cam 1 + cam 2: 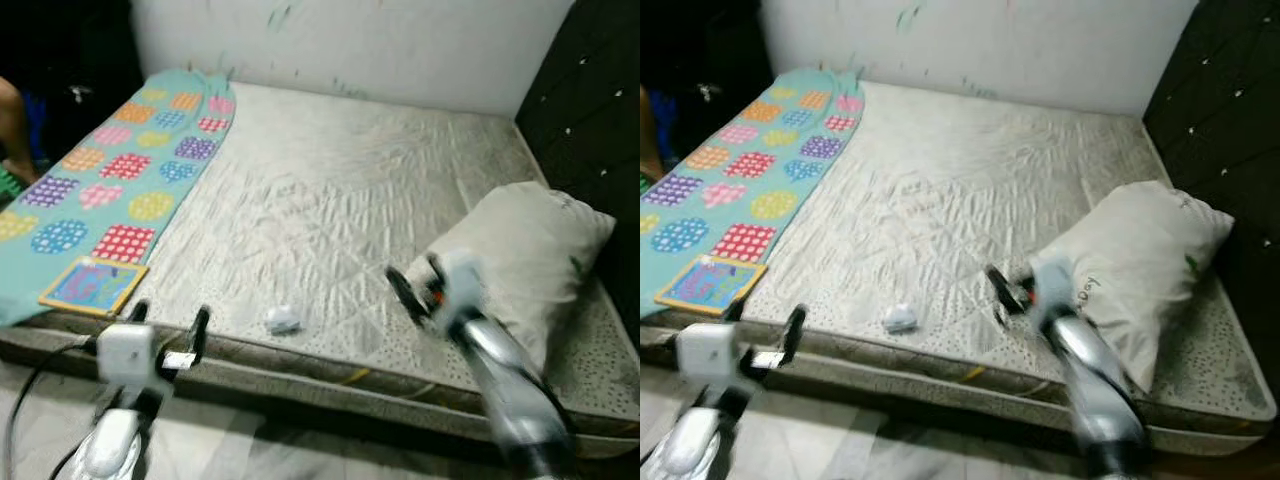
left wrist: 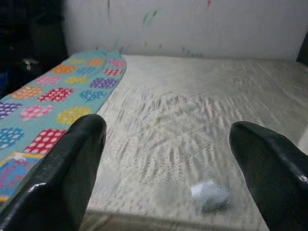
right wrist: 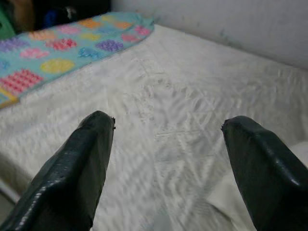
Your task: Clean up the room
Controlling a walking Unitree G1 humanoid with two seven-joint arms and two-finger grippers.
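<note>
Head stereo pair: high, forward and down over the bed [image 1: 330, 210]. Wrist cameras: low, near, sighting between own fingers [image 2: 72, 168] across the mattress; all share the patterned blanket [image 1: 120, 180].

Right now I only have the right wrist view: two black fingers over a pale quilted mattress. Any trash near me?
Observer: Yes, a small crumpled white wad lies near the mattress's front edge, to the left of your right gripper.
Operator: What's on my other side?
Observer: A pale grey pillow, just right of that gripper, by the dark headboard.
Operator: Where's the left arm?
Observer: The left gripper hovers open at the front edge, beside a colourful flat book on the teal spotted blanket.
</note>
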